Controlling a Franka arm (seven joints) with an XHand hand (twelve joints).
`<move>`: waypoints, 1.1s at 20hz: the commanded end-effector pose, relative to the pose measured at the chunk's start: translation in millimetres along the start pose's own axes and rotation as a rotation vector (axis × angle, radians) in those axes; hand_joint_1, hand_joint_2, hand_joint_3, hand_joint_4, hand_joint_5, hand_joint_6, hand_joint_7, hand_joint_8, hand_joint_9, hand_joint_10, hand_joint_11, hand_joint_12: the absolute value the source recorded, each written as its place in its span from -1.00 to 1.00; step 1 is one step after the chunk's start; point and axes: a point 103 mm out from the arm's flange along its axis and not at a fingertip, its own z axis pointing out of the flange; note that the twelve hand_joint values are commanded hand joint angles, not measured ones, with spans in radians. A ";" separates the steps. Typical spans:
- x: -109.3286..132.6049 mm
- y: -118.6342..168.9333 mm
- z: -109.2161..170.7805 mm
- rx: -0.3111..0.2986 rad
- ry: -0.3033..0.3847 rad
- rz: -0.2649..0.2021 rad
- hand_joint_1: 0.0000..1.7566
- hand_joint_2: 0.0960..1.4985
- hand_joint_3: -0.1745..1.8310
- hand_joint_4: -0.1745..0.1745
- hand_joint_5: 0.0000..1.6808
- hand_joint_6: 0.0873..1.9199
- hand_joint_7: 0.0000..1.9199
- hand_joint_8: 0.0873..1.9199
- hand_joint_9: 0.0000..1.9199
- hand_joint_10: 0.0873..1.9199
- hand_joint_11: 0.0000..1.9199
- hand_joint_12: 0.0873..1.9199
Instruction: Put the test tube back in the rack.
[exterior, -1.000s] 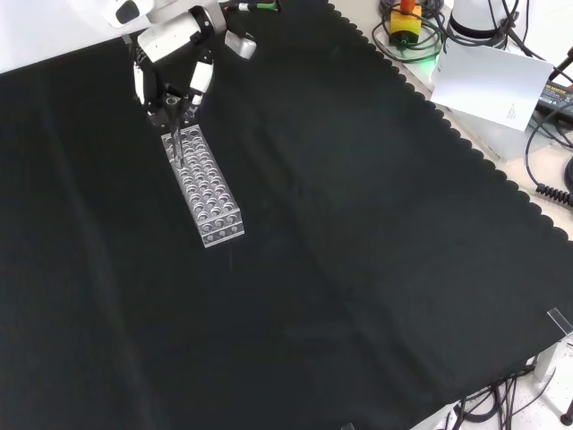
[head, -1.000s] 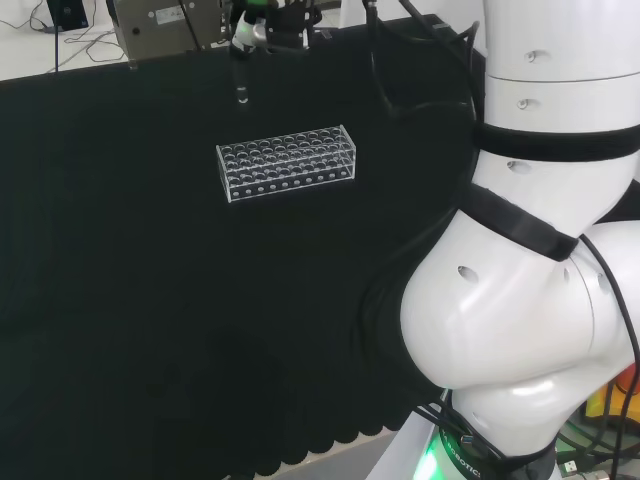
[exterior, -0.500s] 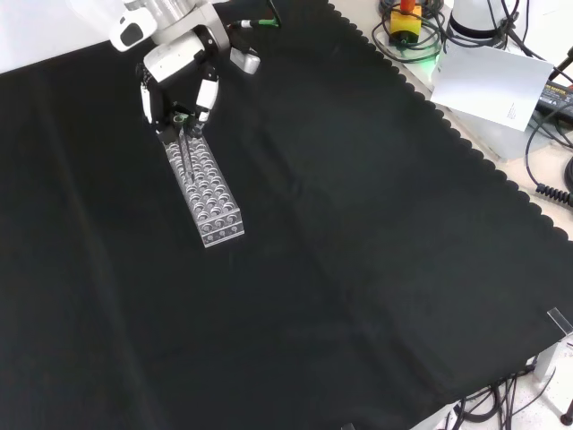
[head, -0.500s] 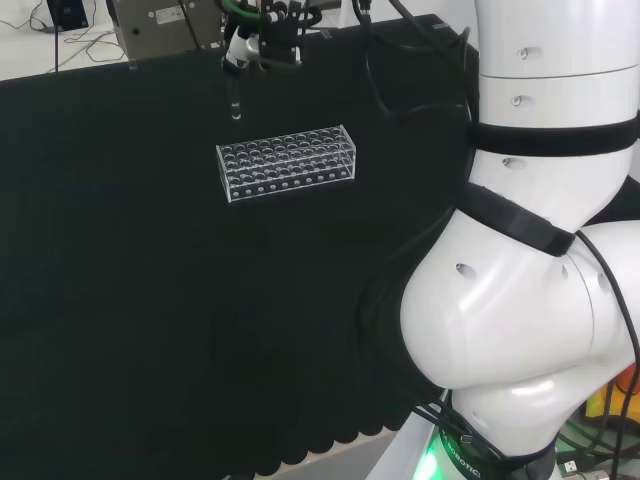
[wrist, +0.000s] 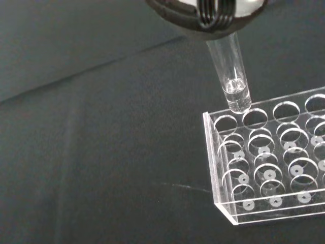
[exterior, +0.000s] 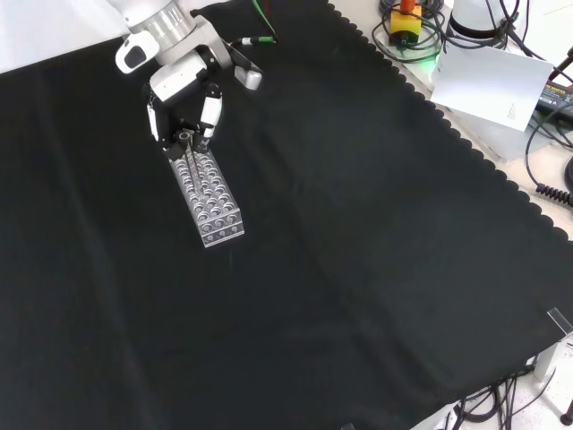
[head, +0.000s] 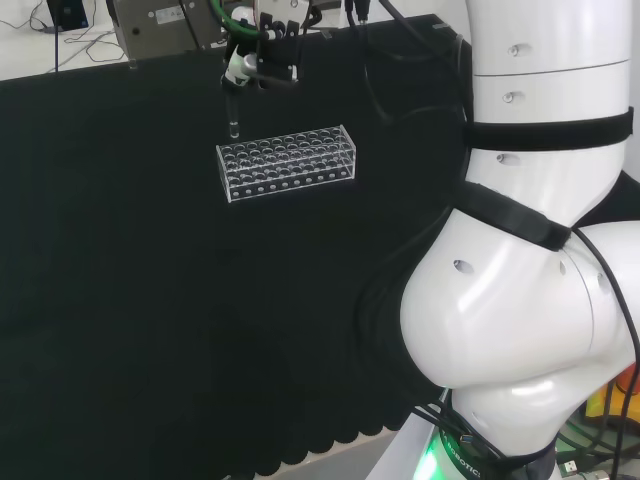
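A clear plastic rack (head: 287, 163) (exterior: 208, 196) (wrist: 277, 160) with several rows of round holes lies on the black cloth. The hand (head: 262, 40) (exterior: 182, 76) hovers over the rack's end, its fingers curled round a clear test tube (head: 232, 110) (wrist: 231, 73) that hangs upright below it. In the wrist view the tube's rounded bottom sits just above a hole at the rack's corner, apart from the rim. In the front view the fingers (exterior: 209, 110) straddle the rack's far end.
Black cloth (exterior: 358, 251) covers the bench, with a scalloped edge at the right of the front view. Cables and a white sheet (exterior: 492, 81) lie past that edge. The arm's white links (head: 530, 250) stand at the right of the head view.
The hand has moved with the tube toward the rack and lower; the tube's tip now stands close over a corner hole. The rack has not moved.
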 end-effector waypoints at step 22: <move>-0.3 17.2 22.9 0.044 0.014 0.018 0.60 0.37 -0.83 -1.00 0.25 -0.51 0.12 0.14 0.18 -0.18 0.39 -0.15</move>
